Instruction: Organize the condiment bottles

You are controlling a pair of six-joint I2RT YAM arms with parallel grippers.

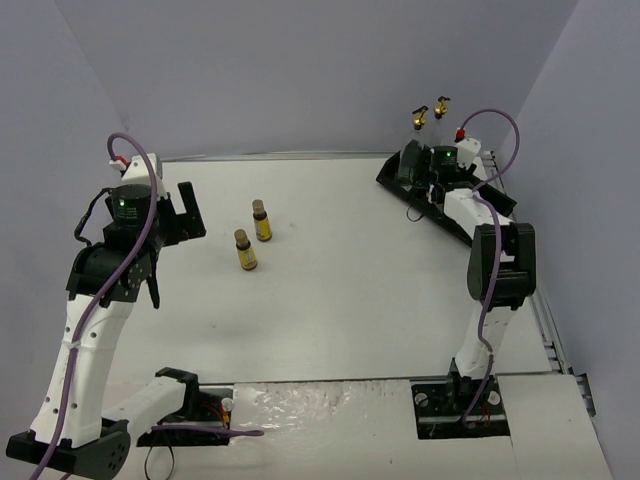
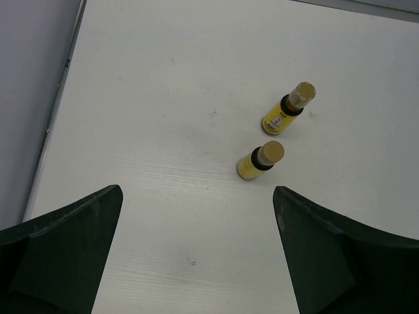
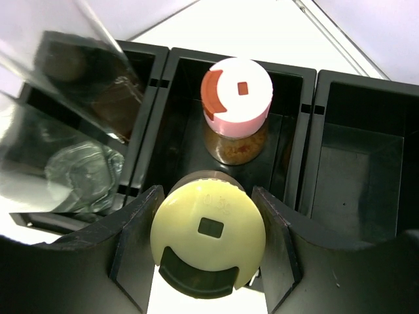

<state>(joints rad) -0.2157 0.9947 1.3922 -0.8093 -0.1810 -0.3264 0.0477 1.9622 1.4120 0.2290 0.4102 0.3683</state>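
Pale lavender walls (image 1: 300, 70) enclose a white counter (image 1: 330, 300), with a black compartmented plastic tray (image 3: 305, 121) at its far right. Two small amber glass bottles with brown caps stand upright on the bare counter left of centre, long axes vertical and caps up, the far one (image 1: 262, 220) just beside the near one (image 1: 245, 250) without touching. The left tool (image 2: 198, 193) hangs above the counter nearer than both, its jaws spread wide and holding nothing. Over the tray, the right tool (image 3: 206, 196) is closed on a cream-capped bottle (image 3: 208, 239), a finger at each side. This bottle is upright at the near end of the middle compartment, and its round cap shows a small rectangular hole and a crescent opening. Whether it rests on the tray floor cannot be told. Farther back in that compartment stands a pink-capped bottle (image 3: 236, 98) of brownish contents, also upright. Two taller clear glass bottles with gold-black pour spouts (image 1: 418, 117) (image 1: 441, 105) rise at the tray's far end, spouts uppermost.
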